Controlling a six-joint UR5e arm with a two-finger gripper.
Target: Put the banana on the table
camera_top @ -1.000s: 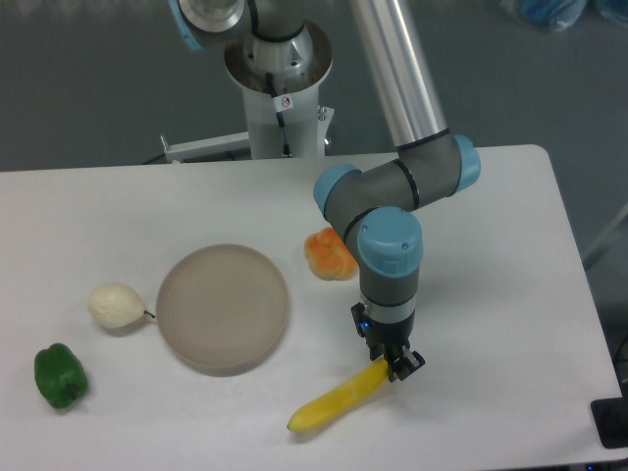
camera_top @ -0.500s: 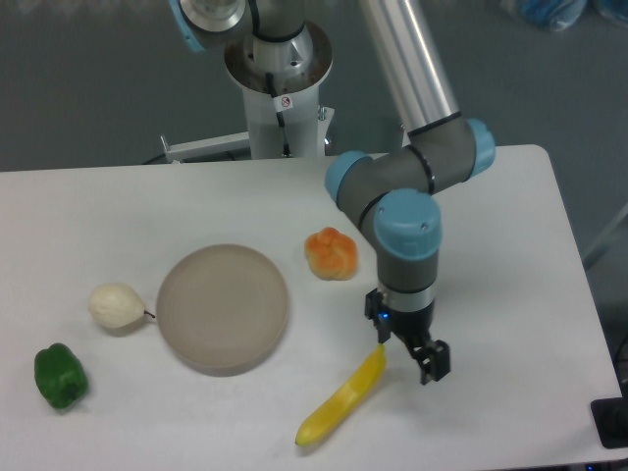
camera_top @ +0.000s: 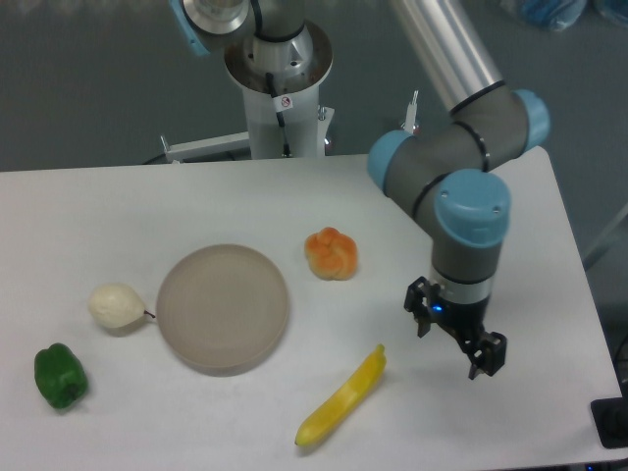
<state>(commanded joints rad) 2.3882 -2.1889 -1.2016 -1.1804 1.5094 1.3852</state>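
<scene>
We see the smooth, bright yellow, slightly curved banana (camera_top: 341, 398) lying flat on the large white table (camera_top: 118, 211), just off the lower right edge of the round grey-beige plate (camera_top: 223, 308) and not touching it. Its long axis runs on a diagonal, the upper tip pointing away from the plate toward the arm, the lower tip toward the table's front edge. We find the black two-finger tool (camera_top: 459, 336) on the far side of the banana from the plate, near the upper tip but clear of it, fingers apart and gripping nothing. So from the tool, the banana lies back toward the plate and a little forward.

In our judgement the placing is done: the fruit rests on the table, not on the plate. Any next move, we reckon, needs only to carry the tool away without sweeping across that raised tip.

Beyond the plate's upper right sits a lumpy orange fruit (camera_top: 332, 253); to the plate's left, a pale cream fruit (camera_top: 115, 305) and a dark green bell pepper (camera_top: 60, 376).
</scene>
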